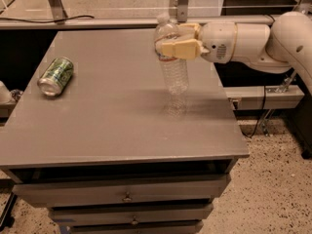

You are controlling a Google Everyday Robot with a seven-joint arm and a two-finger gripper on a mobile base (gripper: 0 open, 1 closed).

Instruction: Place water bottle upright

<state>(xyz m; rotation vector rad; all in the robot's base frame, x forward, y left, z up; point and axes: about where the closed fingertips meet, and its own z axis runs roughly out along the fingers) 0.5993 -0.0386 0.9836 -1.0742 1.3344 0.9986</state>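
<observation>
The water bottle (174,69) is a clear ribbed plastic bottle with a white cap and a label band near its upper part. It hangs nearly upright, cap up, above the right half of the grey table top (112,116). My gripper (176,42) reaches in from the right and is shut on the bottle's upper part around the label. The bottle's base hovers a little above the table surface, over its faint reflection.
A green drink can (56,75) lies on its side near the table's left edge. Drawers (124,196) run below the table's front edge. My white arm (253,43) extends off to the right. A glass railing stands behind the table.
</observation>
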